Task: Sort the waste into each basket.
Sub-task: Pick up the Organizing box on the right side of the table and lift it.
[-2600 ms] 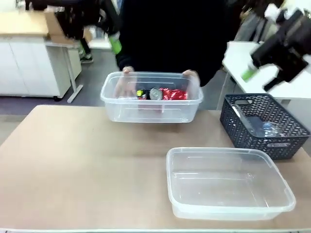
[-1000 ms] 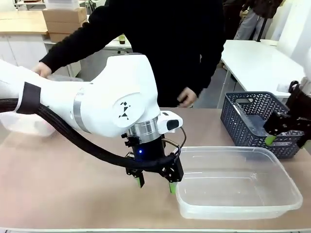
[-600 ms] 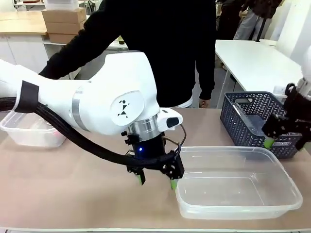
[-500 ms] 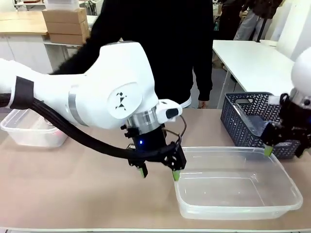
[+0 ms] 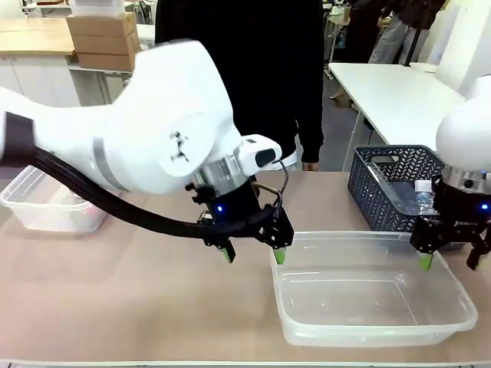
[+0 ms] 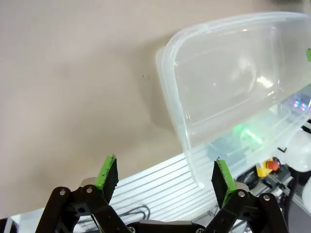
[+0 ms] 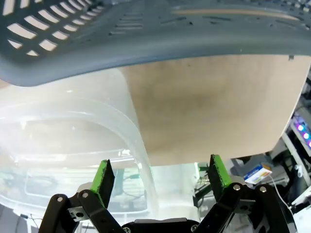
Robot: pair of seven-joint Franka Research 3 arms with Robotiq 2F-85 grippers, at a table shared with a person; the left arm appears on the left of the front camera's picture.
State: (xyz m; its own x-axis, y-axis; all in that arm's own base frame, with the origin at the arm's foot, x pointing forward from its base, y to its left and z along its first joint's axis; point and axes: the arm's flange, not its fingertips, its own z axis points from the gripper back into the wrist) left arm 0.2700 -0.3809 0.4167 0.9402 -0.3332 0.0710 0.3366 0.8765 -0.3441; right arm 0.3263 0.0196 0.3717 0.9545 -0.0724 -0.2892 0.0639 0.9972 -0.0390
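One clear basket [image 5: 368, 295] lies empty at the front right of the table. A second clear basket [image 5: 44, 205] stands at the far left, with a faint reddish patch showing through its wall. My left gripper [image 5: 252, 255] hangs open just beside the near basket's left end; in the left wrist view it [image 6: 164, 174] has the basket [image 6: 228, 87] ahead and bare table beneath. My right gripper [image 5: 449, 261] is open over that basket's far right corner, its jaws [image 7: 160, 174] astride the curved rim [image 7: 138, 131]. A clear bottle [image 5: 424, 201] lies in the dark lattice basket.
The dark grey lattice basket [image 5: 387, 192] stands at the back right, close behind my right gripper, and its wall [image 7: 146, 29] looms above the fingers. A person in black [image 5: 253, 69] stands at the far edge. Bare tabletop [image 5: 115, 299] spreads across the front left.
The person set the second clear basket down at the far left and drew the arm back. My left arm came down beside the near basket. My right gripper dropped to the near basket's right rim.
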